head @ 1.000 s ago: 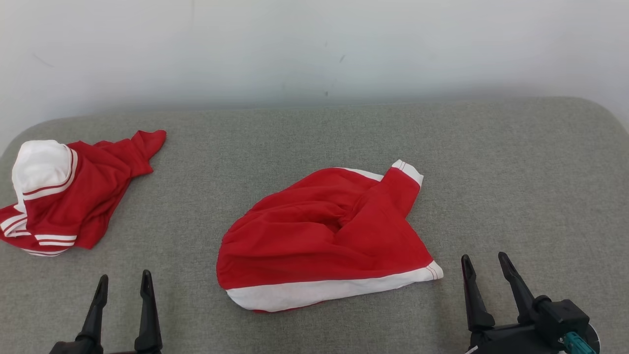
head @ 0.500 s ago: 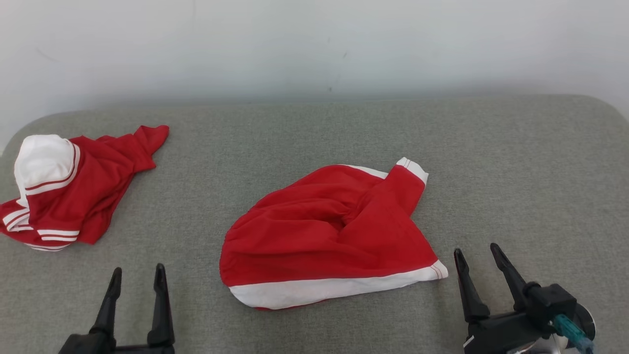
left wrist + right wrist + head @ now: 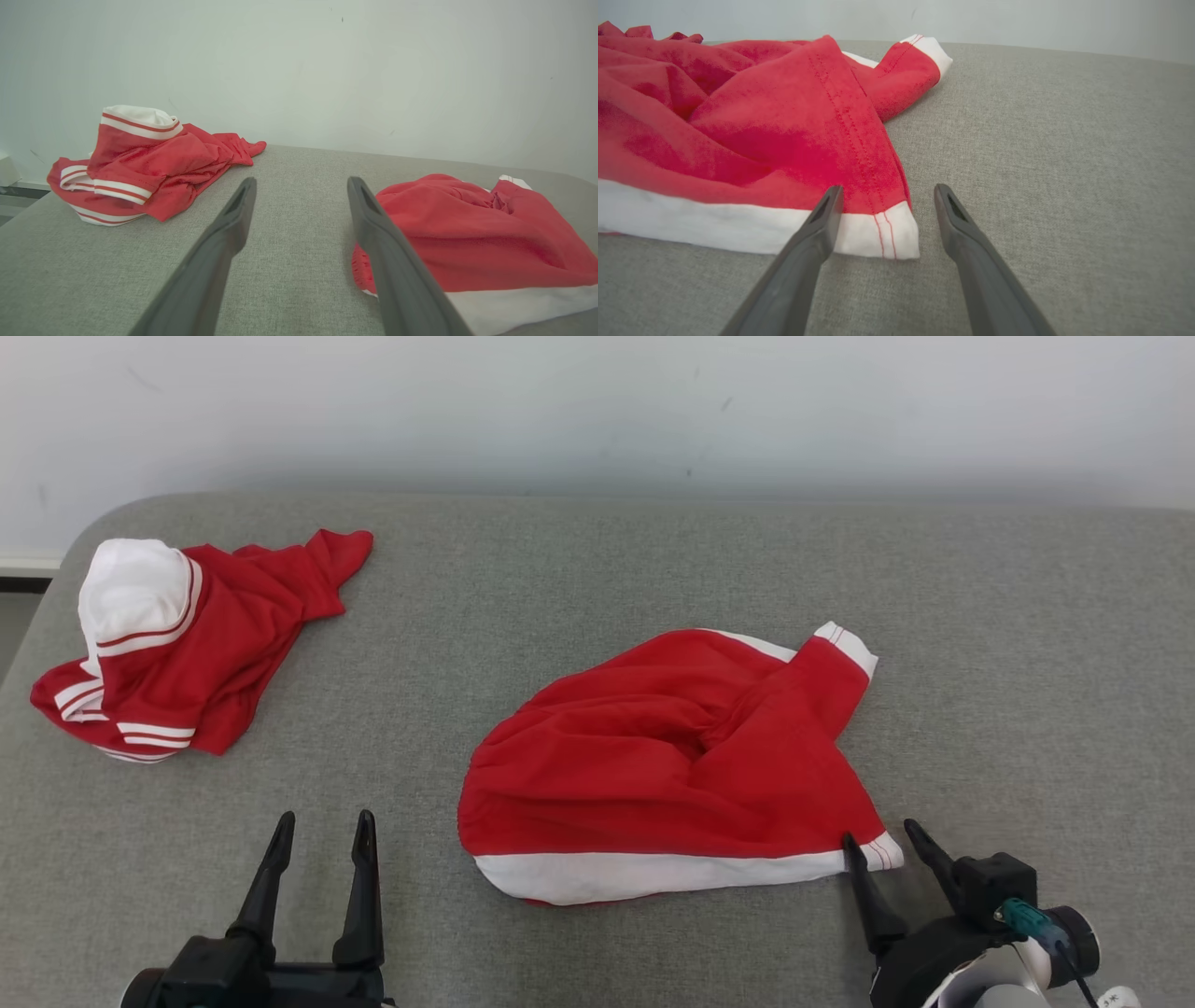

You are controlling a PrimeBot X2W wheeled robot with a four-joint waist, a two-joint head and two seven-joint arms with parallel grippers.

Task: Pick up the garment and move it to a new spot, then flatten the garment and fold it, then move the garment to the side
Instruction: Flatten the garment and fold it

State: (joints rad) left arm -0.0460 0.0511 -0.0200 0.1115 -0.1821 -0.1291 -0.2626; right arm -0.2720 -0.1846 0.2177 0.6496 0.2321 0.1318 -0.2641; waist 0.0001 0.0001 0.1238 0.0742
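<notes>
The garment (image 3: 672, 765) is red with white bands and lies crumpled at the middle of the grey cloth-covered surface (image 3: 597, 569). My right gripper (image 3: 880, 835) is open at its near right white corner. In the right wrist view that corner (image 3: 889, 233) lies between the right gripper's (image 3: 888, 189) spread fingers, which hold nothing. My left gripper (image 3: 325, 817) stands open and empty to the garment's near left. In the left wrist view the left gripper (image 3: 302, 182) points at bare surface, with the garment (image 3: 476, 233) to its right.
A second red and white garment (image 3: 187, 644) lies bunched at the far left (image 3: 149, 163), close to the surface's rounded left edge. A pale wall (image 3: 597, 411) runs behind the surface. Bare grey cloth stretches to the right of the middle garment.
The head camera has shifted, so the whole picture slid. My right gripper has come in on the garment's near right corner and now straddles it. Both grippers stay open.
</notes>
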